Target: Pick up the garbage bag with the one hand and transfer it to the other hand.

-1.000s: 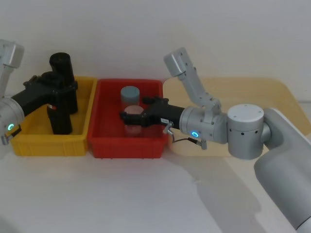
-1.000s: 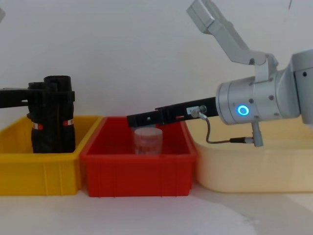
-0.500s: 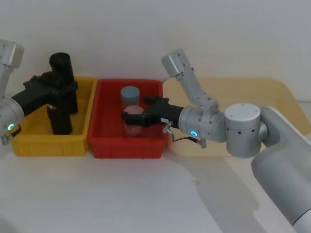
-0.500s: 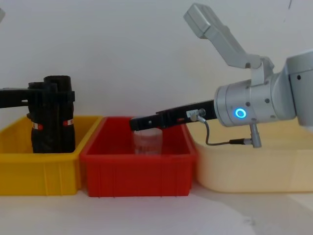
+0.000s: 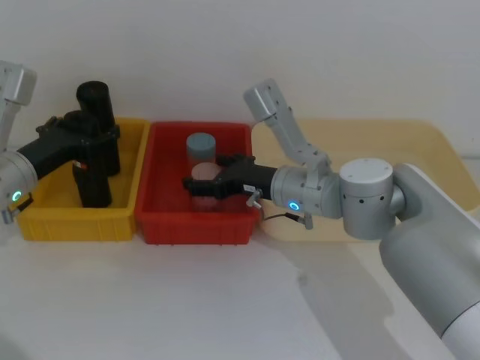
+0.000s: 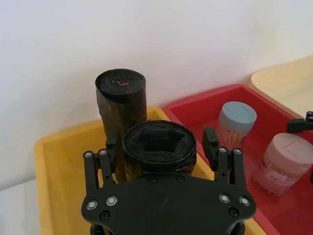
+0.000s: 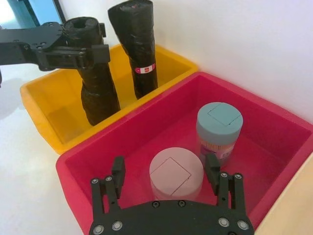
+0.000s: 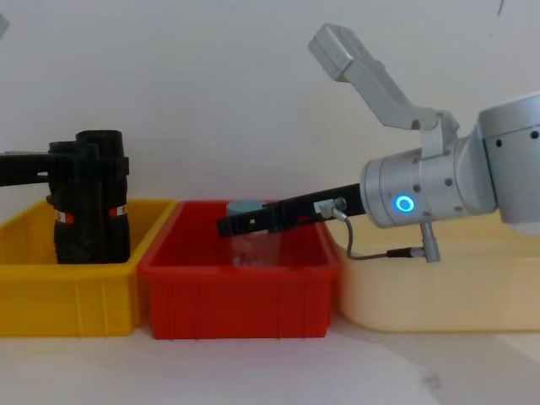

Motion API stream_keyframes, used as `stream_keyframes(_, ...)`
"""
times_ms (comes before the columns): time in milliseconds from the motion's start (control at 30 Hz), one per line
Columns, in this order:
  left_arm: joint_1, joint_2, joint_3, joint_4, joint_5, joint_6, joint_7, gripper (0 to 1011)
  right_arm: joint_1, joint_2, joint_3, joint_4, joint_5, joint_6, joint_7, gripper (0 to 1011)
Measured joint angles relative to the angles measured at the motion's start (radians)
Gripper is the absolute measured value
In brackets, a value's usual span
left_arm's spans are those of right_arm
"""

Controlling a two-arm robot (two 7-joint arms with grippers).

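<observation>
The garbage bag (image 7: 98, 90) was stood upright in the yellow bin (image 5: 75, 223) at the robot's left. Its lower end was down inside the bin and its upper part was raised above the rim. It was flanked near its top by the left pincer (image 6: 161, 140), which was open around it, with the fingers (image 6: 112, 141) set on opposite sides of the black crinkled roll. This pincer was carried level on the arm marked by a green light ring (image 5: 16, 196), which reached in from the left edge of the chest view.

A second roll (image 5: 95, 101) of the same kind was stood just behind the first one, nearer the wall. It was ungripped, and a red-and-white label band (image 7: 144, 69) could be seen on it.

The right pincer (image 7: 165, 165) was held low over the red bin (image 5: 161, 225), which was placed against the yellow one. It was carried on the arm with the blue light ring (image 8: 405, 203). Its fingers were spread wide, and a pink-lidded jar (image 5: 204, 174) was flanked by them. On one side a clear gap was left between finger and lid, so nothing was clamped. A grey-blue-lidded jar (image 5: 200, 144) was stood just beyond the pink one in the same bin.

A cream tray (image 5: 420, 142) was set to the right of the red bin, and all three containers were carried by the white desk (image 5: 150, 300).
</observation>
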Motion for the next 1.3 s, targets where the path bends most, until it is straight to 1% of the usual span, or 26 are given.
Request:
stream_keyframes(267,0.0,0.0,0.0,0.0,0.0,0.0,0.0,1001,0.019,-0.013,-0.007,0.039,-0.005,-0.008,0.008,1000)
stream_keyframes(433,0.0,0.0,0.0,0.0,0.0,0.0,0.0,1001,0.026,-0.018,-0.011,0.057,-0.017,-0.015,0.008,1000)
stream_keyframes(767,0.0,0.0,0.0,0.0,0.0,0.0,0.0,1001,0.029,-0.02,-0.014,0.065,-0.035,-0.032,0.006,999)
stream_keyframes(900,0.0,0.0,0.0,0.0,0.0,0.0,0.0,1001,0.03,-0.02,-0.015,0.066,-0.04,-0.037,0.006,945)
stream_keyframes(967,0.0,0.0,0.0,0.0,0.0,0.0,0.0,1001,0.03,-0.02,-0.015,0.066,-0.042,-0.038,0.005,886)
stream_keyframes(1000,0.0,0.0,0.0,0.0,0.0,0.0,0.0,1001,0.03,-0.02,-0.015,0.067,-0.042,-0.039,0.005,872)
stream_keyframes(1033,0.0,0.0,0.0,0.0,0.0,0.0,0.0,1001,0.03,-0.02,-0.016,0.067,-0.043,-0.04,0.005,820)
stream_keyframes(1100,0.0,0.0,0.0,0.0,0.0,0.0,0.0,1001,0.03,-0.02,-0.016,0.067,-0.044,-0.041,0.005,790)
stream_keyframes(1167,0.0,0.0,0.0,0.0,0.0,0.0,0.0,1001,0.03,-0.02,-0.016,0.067,-0.046,-0.042,0.005,710)
stream_keyframes(1267,0.0,0.0,0.0,0.0,0.0,0.0,0.0,1001,0.03,-0.02,-0.016,0.068,-0.047,-0.044,0.005,651)
stream_keyframes(1300,0.0,0.0,0.0,0.0,0.0,0.0,0.0,1001,0.031,-0.02,-0.016,0.068,-0.048,-0.045,0.004,646)
